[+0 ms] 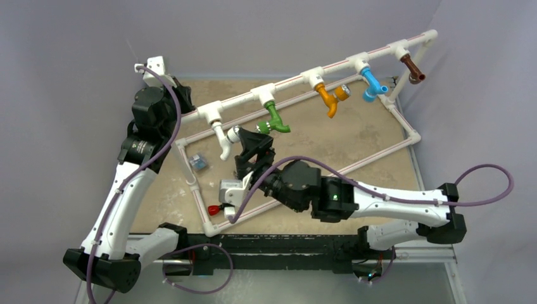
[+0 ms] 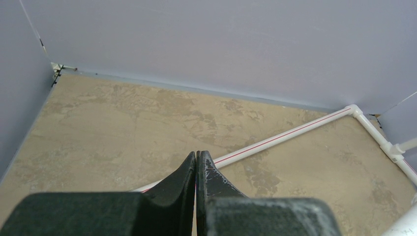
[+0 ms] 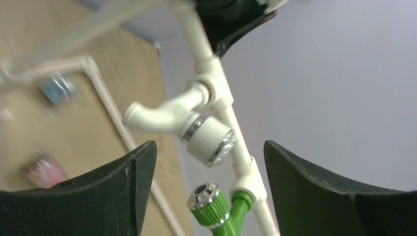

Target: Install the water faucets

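Top external: table [image 1: 354, 136] is the biggest item, tan mottled stone-look top, matte, w/ lavender walls around. White pipe frame [image 1: 291, 81] sits on it, thin red line along the tubes, top rail raised & slanting to back-R. Five faucets hang off that rail, L to R: white faucet [image 1: 221, 139], green faucet [image 1: 275, 119], orange faucet [image 1: 329, 98], blue faucet [image 1: 373, 85], brown faucet [image 1: 413, 68]. All plastic w/ bent spouts.

I've got the R arm reaching in over the frame's near rail, R gripper [image 1: 254, 140] just beside the white faucet's knob, green one close by. R wrist cam: jaws wide, nothing held, ribbed white knob w/ shiny cap ahead in the gap, clear of both pads.

L gripper [image 2: 196, 157] is pressed shut, empty, over bare table. Purple cable [image 1: 481, 183] loops off the R arm.

Small stuff: red-capped cylinder [image 1: 215, 209] near frame's near-L corner, tiny blue-ish block [image 1: 199, 163] inside frame, can't tell what.
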Robot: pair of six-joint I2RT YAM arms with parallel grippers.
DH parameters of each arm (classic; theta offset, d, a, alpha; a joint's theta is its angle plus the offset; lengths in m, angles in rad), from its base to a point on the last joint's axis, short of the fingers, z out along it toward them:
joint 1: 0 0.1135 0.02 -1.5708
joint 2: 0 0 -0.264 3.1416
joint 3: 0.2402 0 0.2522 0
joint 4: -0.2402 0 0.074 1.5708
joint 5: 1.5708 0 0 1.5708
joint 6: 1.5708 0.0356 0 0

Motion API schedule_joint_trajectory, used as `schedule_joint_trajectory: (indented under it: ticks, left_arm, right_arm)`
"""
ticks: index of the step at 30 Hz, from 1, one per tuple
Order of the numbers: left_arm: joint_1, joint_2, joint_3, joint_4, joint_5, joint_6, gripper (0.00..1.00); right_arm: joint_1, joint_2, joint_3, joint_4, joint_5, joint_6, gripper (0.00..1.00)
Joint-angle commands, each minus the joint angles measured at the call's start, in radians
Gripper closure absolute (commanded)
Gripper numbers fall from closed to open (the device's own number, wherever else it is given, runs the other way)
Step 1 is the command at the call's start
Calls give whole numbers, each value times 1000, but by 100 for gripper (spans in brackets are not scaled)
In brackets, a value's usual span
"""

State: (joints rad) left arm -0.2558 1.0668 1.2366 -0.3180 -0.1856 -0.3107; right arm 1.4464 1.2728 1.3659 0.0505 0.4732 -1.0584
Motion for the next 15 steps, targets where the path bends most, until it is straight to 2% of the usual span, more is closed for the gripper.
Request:
schedule_joint_trajectory:
  ticks: [1, 5, 15]
  left_arm:
    - [-28, 39, -54, -275, 77, 68, 100]
    - [-30, 40, -54, -274, 77, 68, 100]
    - [-37, 37, -54, -273, 71, 71, 100]
  right_arm:
    - [13, 3, -96, 153, 182, -430, 19]
    - [25, 16, -148, 245, 242, -582, 19]
    - [52, 120, -148, 387, 264, -704, 23]
